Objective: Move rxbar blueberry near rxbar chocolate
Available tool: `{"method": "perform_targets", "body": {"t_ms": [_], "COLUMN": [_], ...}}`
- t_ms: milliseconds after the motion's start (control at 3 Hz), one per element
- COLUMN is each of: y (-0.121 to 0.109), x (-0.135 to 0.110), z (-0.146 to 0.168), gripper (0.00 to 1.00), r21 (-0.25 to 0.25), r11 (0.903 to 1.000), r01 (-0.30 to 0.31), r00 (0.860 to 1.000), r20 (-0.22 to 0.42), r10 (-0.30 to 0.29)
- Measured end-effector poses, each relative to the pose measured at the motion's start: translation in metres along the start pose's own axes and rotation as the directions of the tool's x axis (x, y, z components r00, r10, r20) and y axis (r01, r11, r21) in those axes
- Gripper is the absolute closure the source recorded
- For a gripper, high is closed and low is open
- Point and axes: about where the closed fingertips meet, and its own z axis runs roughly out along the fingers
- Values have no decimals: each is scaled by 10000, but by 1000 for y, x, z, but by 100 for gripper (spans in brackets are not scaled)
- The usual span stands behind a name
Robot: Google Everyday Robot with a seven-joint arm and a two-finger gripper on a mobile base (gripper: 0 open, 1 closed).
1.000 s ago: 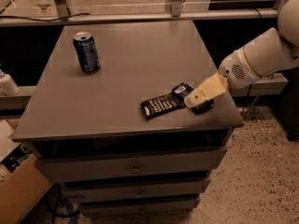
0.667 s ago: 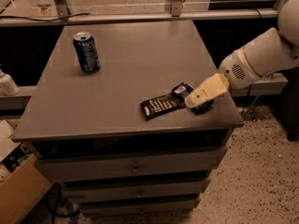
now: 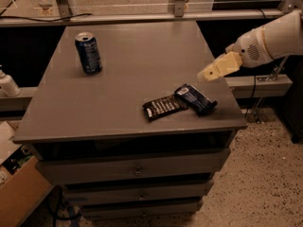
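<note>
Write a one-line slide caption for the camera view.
Claw hovers over the table's right edge, apart from the rxbar blueberry lying beside the rxbar chocolate; blue can stands back left.

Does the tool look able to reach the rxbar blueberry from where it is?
Probably yes. The tool hovers over the right side of the table, just beyond the rxbar blueberry, nothing between them; the rxbar chocolate lies only at its left end.

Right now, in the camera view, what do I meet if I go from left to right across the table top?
soda can → rxbar chocolate → rxbar blueberry, touching it → gripper, hovering at the right edge of the table.
</note>
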Motion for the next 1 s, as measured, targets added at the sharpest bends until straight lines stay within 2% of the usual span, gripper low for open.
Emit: {"method": "perform_targets", "body": {"t_ms": [333,667,1000], "y": [-36,-60,-62], "x": [-41,-77,-84], "z": [-13,-24,-31], "gripper": [0,0,0], "r21": [432,854,976], "r11": [9963,9886,9866], "r01": [740,1240,1308], "r00": [9886,9623,9578], "r20": [1284,2329,2444], "r10": [-790,-1408,-1512]}}
